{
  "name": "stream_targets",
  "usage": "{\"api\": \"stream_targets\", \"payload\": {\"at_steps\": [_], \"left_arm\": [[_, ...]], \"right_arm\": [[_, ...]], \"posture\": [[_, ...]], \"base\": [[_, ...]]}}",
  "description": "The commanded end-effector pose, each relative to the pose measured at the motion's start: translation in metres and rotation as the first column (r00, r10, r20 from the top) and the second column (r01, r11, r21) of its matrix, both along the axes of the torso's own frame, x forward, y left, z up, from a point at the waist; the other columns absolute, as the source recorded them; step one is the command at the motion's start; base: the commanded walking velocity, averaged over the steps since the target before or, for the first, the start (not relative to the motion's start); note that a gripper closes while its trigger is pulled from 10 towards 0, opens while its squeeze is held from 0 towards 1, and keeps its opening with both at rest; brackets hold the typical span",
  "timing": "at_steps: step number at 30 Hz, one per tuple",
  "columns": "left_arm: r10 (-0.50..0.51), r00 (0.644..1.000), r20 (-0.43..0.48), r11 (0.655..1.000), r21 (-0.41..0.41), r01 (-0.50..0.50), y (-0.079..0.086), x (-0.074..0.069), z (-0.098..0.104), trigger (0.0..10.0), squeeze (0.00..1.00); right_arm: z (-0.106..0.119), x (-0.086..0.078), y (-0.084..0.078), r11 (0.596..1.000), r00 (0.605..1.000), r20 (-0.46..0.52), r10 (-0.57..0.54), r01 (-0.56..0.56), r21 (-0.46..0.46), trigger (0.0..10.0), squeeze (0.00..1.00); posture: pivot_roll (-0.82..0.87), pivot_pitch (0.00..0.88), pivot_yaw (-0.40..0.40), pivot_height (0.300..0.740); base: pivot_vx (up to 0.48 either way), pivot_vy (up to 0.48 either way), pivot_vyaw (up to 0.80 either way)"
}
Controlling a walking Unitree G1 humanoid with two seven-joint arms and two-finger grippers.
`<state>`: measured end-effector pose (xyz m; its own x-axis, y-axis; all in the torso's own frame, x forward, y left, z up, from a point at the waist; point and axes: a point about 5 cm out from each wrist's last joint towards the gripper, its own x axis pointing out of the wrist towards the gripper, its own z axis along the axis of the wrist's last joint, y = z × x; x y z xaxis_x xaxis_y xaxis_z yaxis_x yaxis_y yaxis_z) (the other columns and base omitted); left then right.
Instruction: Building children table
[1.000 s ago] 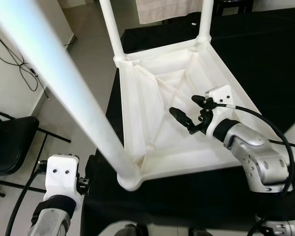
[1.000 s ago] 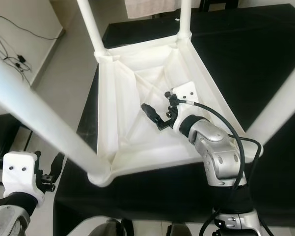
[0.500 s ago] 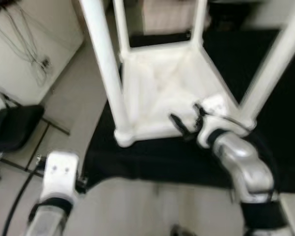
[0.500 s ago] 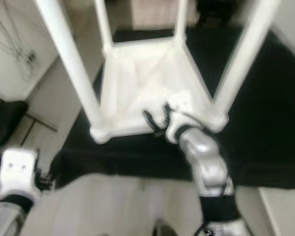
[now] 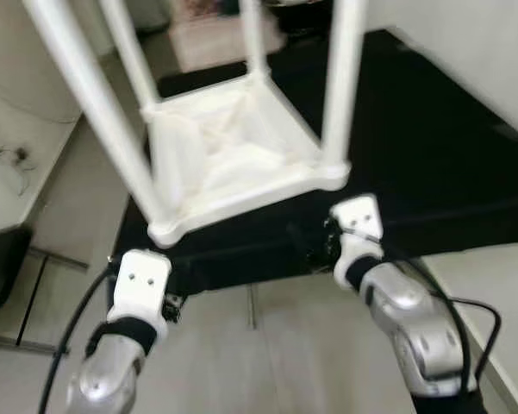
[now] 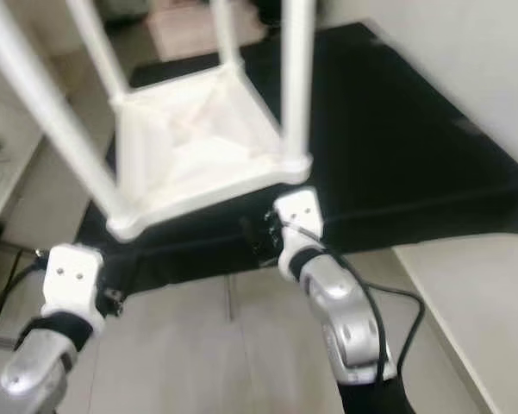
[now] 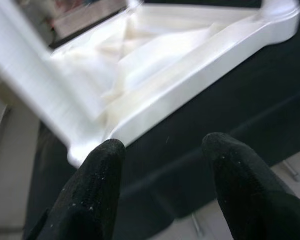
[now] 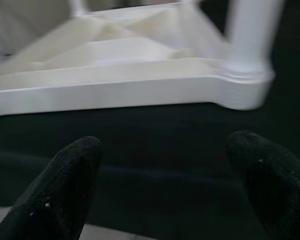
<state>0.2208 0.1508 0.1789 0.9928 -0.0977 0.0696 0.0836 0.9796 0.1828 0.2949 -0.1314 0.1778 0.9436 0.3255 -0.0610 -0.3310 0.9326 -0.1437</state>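
The white children's table (image 5: 228, 159) is lying upside down on a black cloth (image 5: 431, 147) spread over a table, its four legs (image 5: 340, 82) sticking upward and its ribbed underside facing the camera. The head views are somewhat blurred.

The left gripper (image 7: 162, 150) is hovering with its jaws released, holding nothing. Just ahead of the jaws, the nearest corner of the table's frame is sitting on the cloth, with a leg rising from it; the two black fingers (image 7: 97, 180) are spread apart and are not touching the frame. In the left eye view, this gripper's white wrist housing (image 5: 140, 285) is showing below the table's near-left corner, over the edge of the cloth.

The right gripper (image 8: 164, 165) is also hanging with jaws wide apart and empty. Straight ahead of these jaws, the table's near edge is running across, and the near-right corner with its leg socket is standing beyond one of the fingers (image 8: 269, 170). A strip of black cloth is lying between the jaws and the frame, so there is no contact. In the right eye view this silver arm (image 6: 340, 319) is reaching forward over the light tiled floor (image 6: 190, 345) toward the cloth's edge.
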Motion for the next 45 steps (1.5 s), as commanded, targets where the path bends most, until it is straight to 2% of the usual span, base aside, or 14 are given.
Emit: {"api": "stream_targets", "payload": {"at_steps": [1,5,12,18,33,38,45], "left_arm": [[0.014,1.0,-0.026,0.999,0.039,-0.013,0.005,0.0,-0.007,10.0,0.0],[-0.002,0.999,-0.037,1.0,0.016,0.002,0.004,0.001,-0.011,10.0,0.0],[-0.006,0.999,-0.032,1.0,0.0,0.006,0.003,0.0,-0.013,10.0,0.0],[-0.012,1.0,-0.016,1.0,-0.001,0.012,0.0,0.001,-0.013,10.0,0.0],[-0.04,0.999,0.006,0.999,-0.006,0.04,-0.004,0.005,-0.01,10.0,0.0],[-0.044,0.999,0.026,0.999,-0.014,0.044,-0.008,0.011,-0.005,10.0,0.0],[-0.031,0.998,0.062,0.999,-0.042,0.033,-0.011,0.021,0.002,10.0,0.0]], "right_arm": [[-0.003,-0.003,0.012,1.0,1.0,0.013,0.027,-0.027,-0.011,10.0,0.0],[-0.008,-0.003,0.02,0.998,0.998,0.038,0.053,-0.051,-0.048,10.0,0.0],[-0.012,-0.002,0.021,0.998,0.998,0.022,0.057,-0.056,-0.034,10.0,0.0],[-0.012,-0.006,0.027,0.99,0.989,0.04,0.144,-0.144,-0.007,10.0,0.0],[-0.015,-0.002,0.024,0.992,0.992,0.023,0.121,-0.122,0.041,10.0,0.0],[-0.015,-0.002,0.025,0.99,0.991,0.022,0.133,-0.134,0.048,10.0,0.0],[-0.015,-0.001,0.025,0.989,0.99,0.02,0.141,-0.142,0.052,10.0,0.0]], "posture": [[-0.06,0.15,0.126,0.74],[-0.06,0.143,0.125,0.74],[-0.06,0.135,0.12,0.74],[-0.06,0.129,0.115,0.74],[-0.07,0.128,0.125,0.74],[-0.07,0.127,0.126,0.74],[-0.07,0.126,0.121,0.74]], "base": [[0.0,0.0,-0.8],[0.0,0.0,-0.4],[0.0,0.0,0.0],[0.273,0.0,0.4],[0.298,0.0,0.12],[0.312,0.0,0.0],[0.0,0.0,0.0]]}}
